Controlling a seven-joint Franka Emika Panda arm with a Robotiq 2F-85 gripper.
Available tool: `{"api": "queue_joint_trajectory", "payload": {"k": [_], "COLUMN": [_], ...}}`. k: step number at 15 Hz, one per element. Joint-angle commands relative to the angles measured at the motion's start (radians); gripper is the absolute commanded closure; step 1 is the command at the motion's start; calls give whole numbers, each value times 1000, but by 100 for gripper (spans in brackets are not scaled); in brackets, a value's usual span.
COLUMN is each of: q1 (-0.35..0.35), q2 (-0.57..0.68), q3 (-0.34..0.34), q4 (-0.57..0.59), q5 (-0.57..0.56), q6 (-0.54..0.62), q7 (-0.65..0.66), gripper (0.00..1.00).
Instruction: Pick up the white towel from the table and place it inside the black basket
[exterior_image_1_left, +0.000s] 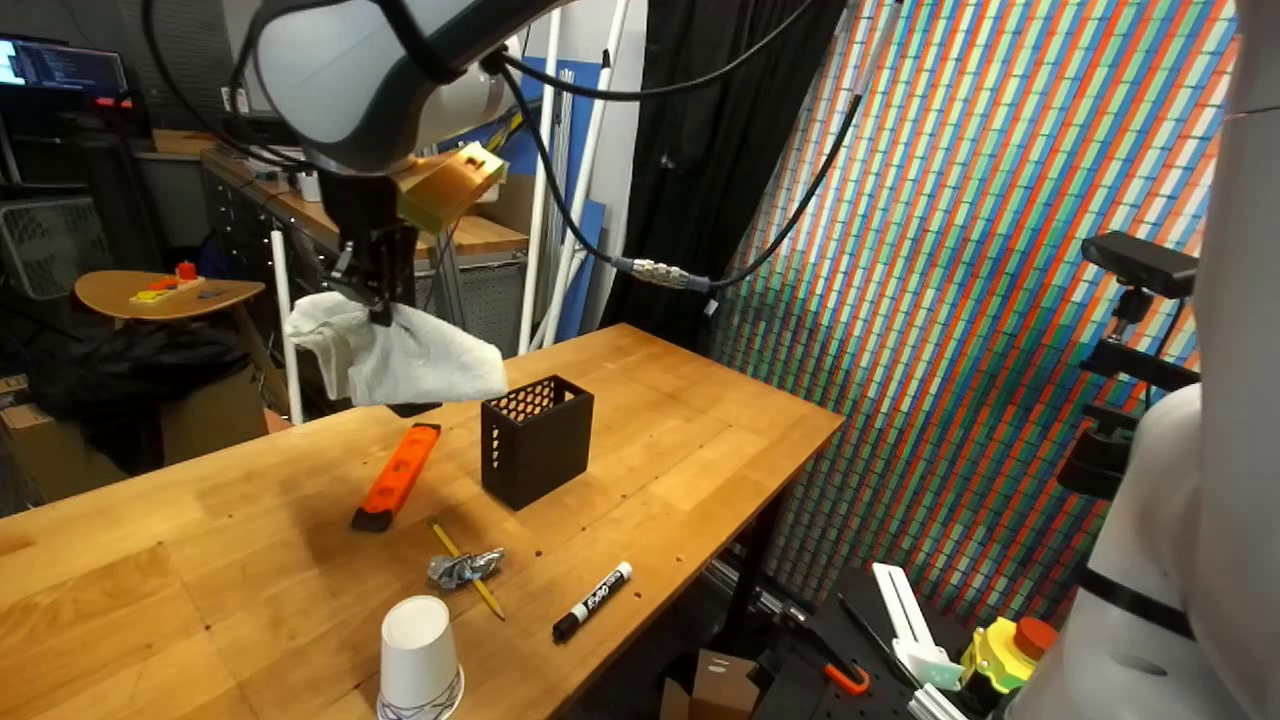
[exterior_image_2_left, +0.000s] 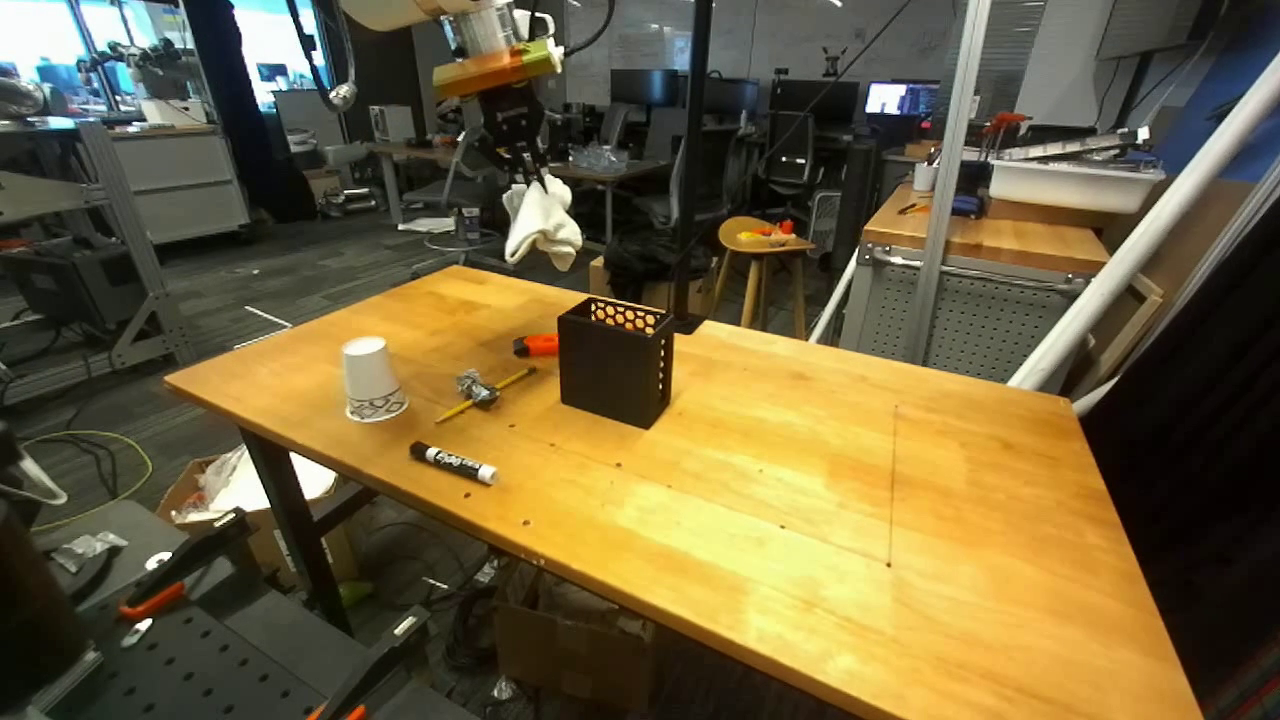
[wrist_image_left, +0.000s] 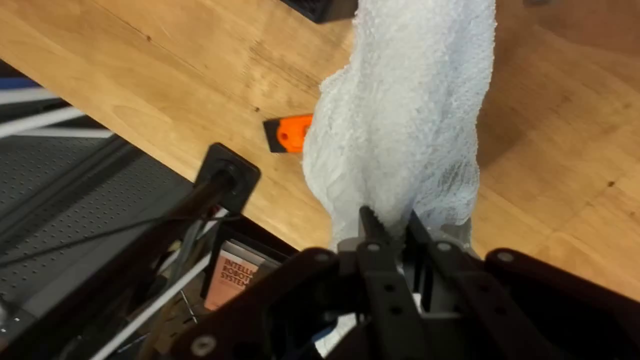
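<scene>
My gripper (wrist_image_left: 389, 215) is shut on the white towel (wrist_image_left: 400, 115), which is pinched between the fingertips and hangs in folds. In both exterior views the towel (exterior_image_1_left: 400, 355) (exterior_image_2_left: 543, 222) hangs in the air above the table (exterior_image_1_left: 250, 510) (exterior_image_2_left: 760, 520), below the gripper (exterior_image_1_left: 380, 305) (exterior_image_2_left: 530, 178). The black basket (exterior_image_1_left: 540, 445) (exterior_image_2_left: 608, 370) stands upright on the table, apart from the gripper. In an exterior view the towel's lower corner appears just beside the basket's top. Only a corner of the basket (wrist_image_left: 320, 7) shows at the wrist view's top edge.
An orange tool (exterior_image_1_left: 405, 470) lies beside the basket. A pencil with crumpled foil (exterior_image_1_left: 466, 568), a marker (exterior_image_1_left: 592, 602) and an upside-down white cup (exterior_image_1_left: 418, 650) are near the table's front edge. A dark vertical post (exterior_image_2_left: 690, 150) stands at the table's back edge.
</scene>
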Motion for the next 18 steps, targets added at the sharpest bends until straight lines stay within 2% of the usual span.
{"api": "queue_joint_trajectory", "payload": {"k": [1, 7, 10, 18], "q1": [-72, -168, -182, -183], "q2": [-87, -137, -138, -131], "q3": [-39, -105, -117, -116], "q4": [-76, -140, -169, -235], "q5": [-13, -42, -73, -49], "q6": [18, 48, 45, 23], "q7": [-20, -58, -44, 5], "gripper": [97, 97, 97, 97]}}
